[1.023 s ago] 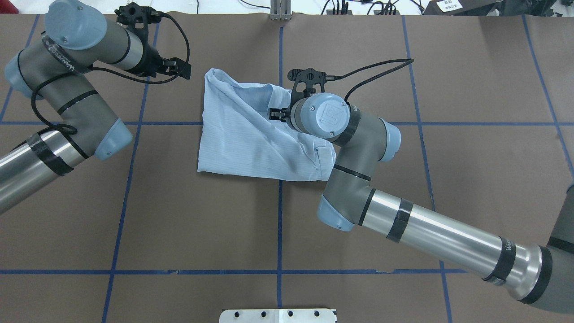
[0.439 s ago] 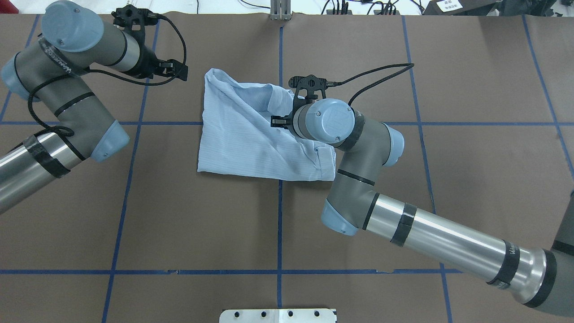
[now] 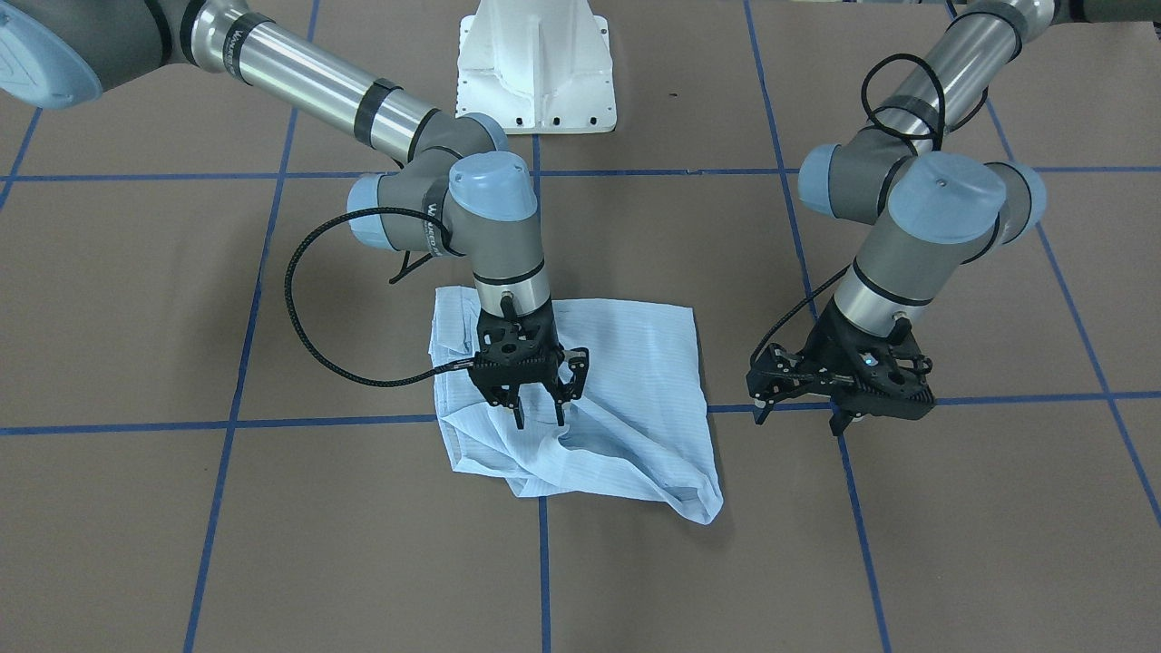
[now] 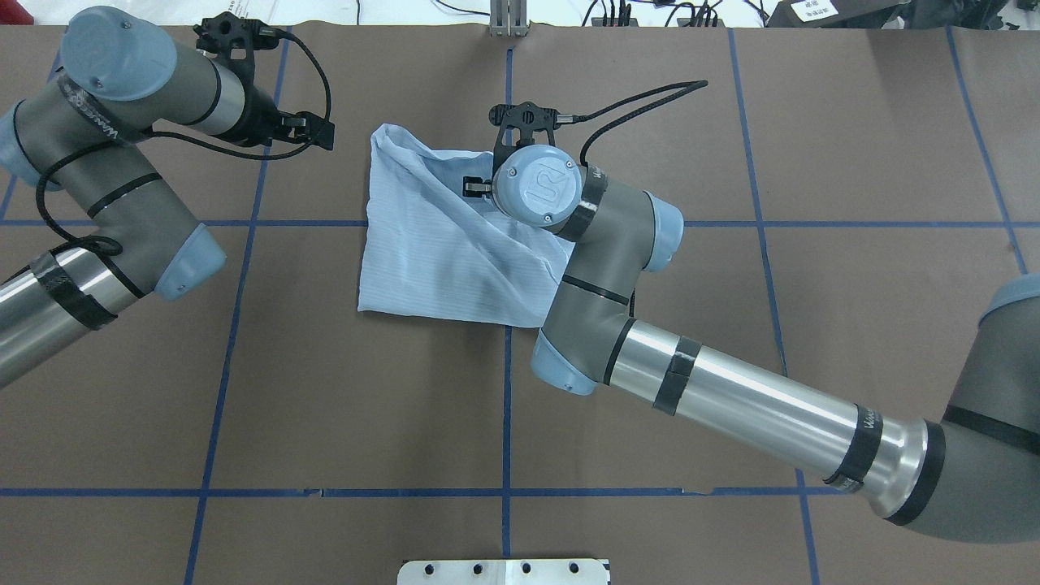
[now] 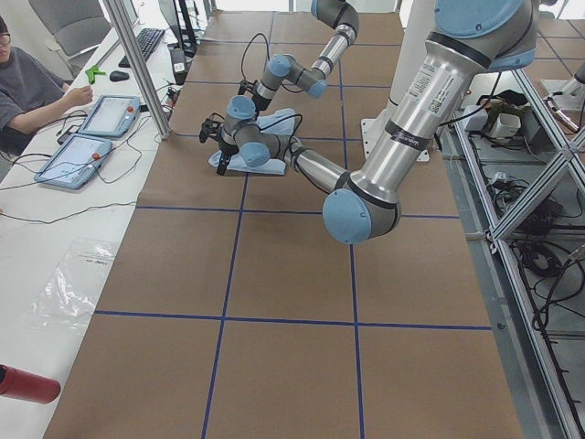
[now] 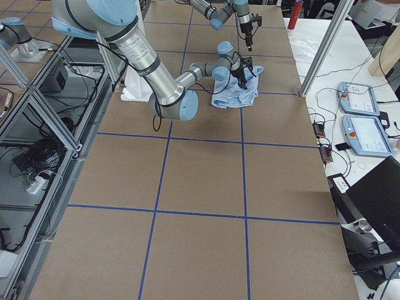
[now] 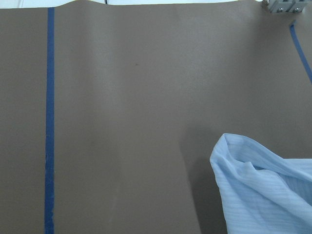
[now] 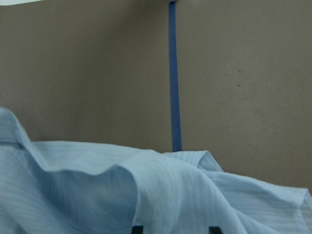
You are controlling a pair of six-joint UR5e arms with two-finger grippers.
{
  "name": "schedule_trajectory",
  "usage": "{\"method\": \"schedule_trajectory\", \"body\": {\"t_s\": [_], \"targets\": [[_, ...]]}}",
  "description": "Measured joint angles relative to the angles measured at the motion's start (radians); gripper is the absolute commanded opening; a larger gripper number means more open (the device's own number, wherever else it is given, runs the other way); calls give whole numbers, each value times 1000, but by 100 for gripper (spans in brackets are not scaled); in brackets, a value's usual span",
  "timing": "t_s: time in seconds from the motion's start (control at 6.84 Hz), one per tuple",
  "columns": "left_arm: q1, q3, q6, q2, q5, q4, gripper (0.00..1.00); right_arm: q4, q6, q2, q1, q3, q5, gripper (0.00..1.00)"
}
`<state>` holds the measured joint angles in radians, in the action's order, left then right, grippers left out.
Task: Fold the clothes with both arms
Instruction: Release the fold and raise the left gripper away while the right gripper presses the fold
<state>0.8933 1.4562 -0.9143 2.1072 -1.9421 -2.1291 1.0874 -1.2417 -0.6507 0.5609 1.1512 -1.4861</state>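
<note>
Hovering with fingers spread over the crumpled pale-blue striped shirt [image 4: 431,252], which lies mid brown table [image 4: 325,390] toward its far edge, the right black two-finger claw [image 3: 540,419] may pinch several layers at once. The left claw [image 3: 798,421], also spread, hangs beside the shirt and cannot steady it.

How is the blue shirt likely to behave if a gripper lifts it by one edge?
Probably floppy: the shirt lies in soft creases and folds, so it would sag from one pinch. Likely light, as the cloth looks thin. A push would probably bunch it, not slide it.
</note>
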Motion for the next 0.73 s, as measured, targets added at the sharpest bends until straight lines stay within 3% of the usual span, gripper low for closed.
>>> {"method": "schedule_trajectory", "body": {"t_s": [0.73], "targets": [[1, 8, 0, -1, 2, 1, 100, 24, -44, 116, 35, -151, 61, 0]]}}
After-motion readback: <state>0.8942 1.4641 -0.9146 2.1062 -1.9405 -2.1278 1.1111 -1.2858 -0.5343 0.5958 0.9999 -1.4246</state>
